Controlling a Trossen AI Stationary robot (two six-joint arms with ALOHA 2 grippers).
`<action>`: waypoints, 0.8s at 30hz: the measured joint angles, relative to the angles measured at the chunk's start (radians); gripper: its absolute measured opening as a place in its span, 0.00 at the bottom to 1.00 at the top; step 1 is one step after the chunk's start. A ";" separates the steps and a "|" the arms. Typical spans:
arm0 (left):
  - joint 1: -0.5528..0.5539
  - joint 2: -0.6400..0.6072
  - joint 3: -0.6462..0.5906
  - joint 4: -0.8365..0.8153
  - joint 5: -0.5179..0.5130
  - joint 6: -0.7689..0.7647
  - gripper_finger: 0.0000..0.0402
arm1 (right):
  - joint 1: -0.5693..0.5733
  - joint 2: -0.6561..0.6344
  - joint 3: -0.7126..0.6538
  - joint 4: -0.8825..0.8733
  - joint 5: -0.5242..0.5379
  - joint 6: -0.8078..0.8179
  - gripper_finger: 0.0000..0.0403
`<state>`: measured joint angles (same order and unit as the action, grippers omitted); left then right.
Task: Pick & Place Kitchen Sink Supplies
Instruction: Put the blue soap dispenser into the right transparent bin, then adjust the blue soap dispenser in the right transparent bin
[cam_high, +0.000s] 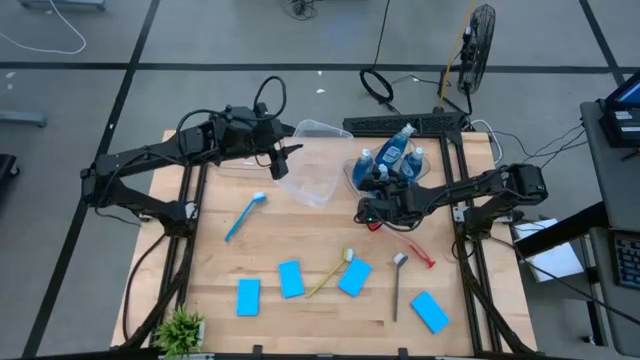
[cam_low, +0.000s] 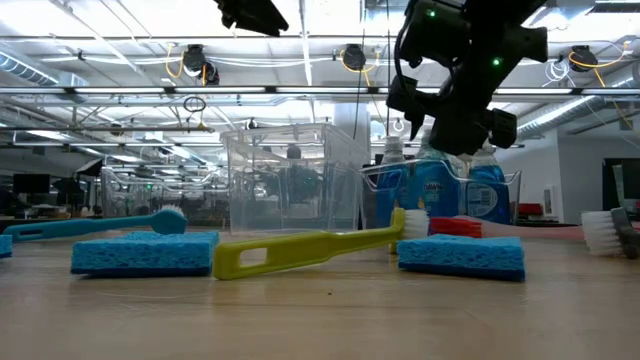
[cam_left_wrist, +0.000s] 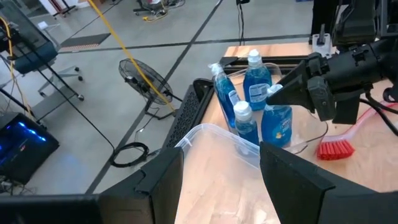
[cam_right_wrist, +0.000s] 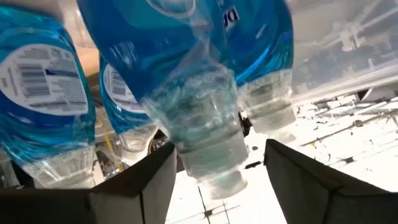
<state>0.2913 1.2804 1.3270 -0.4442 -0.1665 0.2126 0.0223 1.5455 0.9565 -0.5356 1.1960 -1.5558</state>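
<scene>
Right gripper (cam_high: 374, 208) jaws apart.

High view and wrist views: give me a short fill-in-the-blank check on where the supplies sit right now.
1. All ___ bottles of blue liquid stand in one clear tub.
2. The brush lying nearest the left gripper is ___.
3. The red brush lies on the ___, outside any tub.
4. The right gripper has its fingers ___.

Missing words: four; blue; table; open
</scene>
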 joint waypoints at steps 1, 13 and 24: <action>0.000 0.000 0.000 0.000 0.000 -0.009 0.53 | -0.001 0.000 0.000 0.004 0.006 0.000 0.58; 0.001 0.000 0.000 0.000 -0.001 -0.021 0.53 | -0.017 -0.143 -0.001 0.024 0.009 0.017 0.58; 0.001 0.000 0.000 0.001 -0.001 -0.064 0.53 | -0.020 -0.394 -0.001 0.166 0.034 0.048 0.58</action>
<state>0.2920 1.2804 1.3273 -0.4435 -0.1673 0.1483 0.0021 1.1519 0.9558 -0.3693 1.2302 -1.5074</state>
